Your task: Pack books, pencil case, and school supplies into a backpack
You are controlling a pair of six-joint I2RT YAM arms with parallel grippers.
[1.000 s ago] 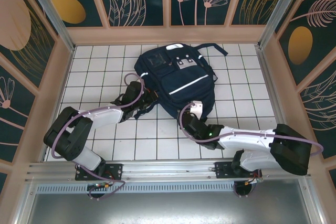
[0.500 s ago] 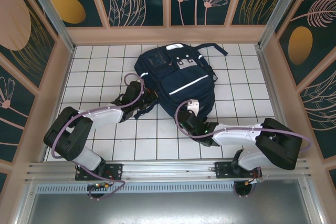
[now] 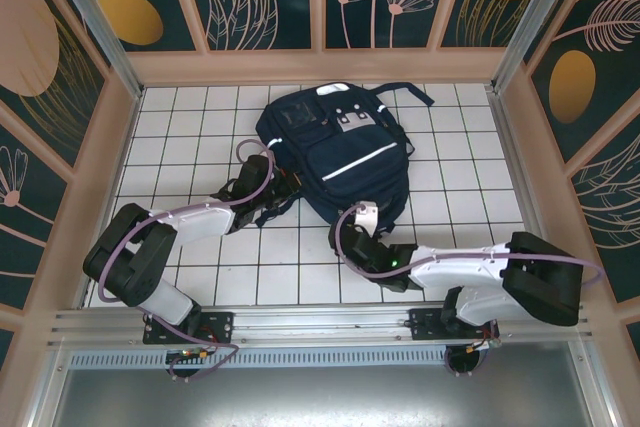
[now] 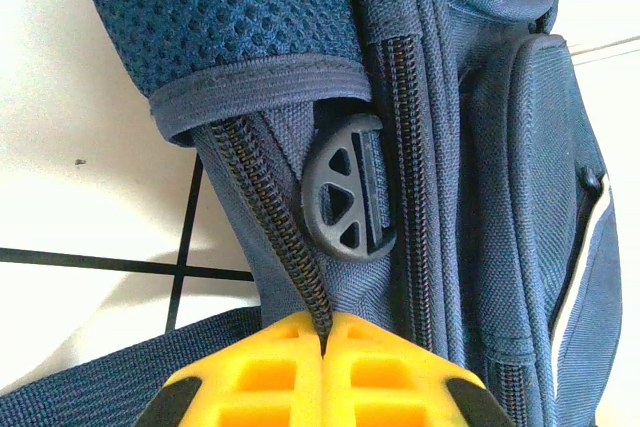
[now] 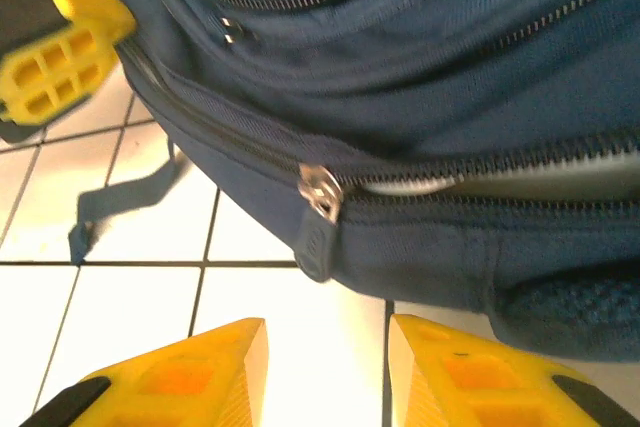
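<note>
Sliding left along the near edge of the backpack in the top view, the right gripper has drawn back slightly, while the left gripper stays at the bag's left side. From the left wrist, its fingers are clenched on the zipper track beside a plastic buckle. From the right wrist, the jaws are parted and empty, just short of the zipper pull. Grasping it looks next.

I see the backpack as matt woven navy cloth with rough mesh padding, a shiny metal zipper pull, a smooth matt plastic buckle; the counter looks glossy tile.
</note>
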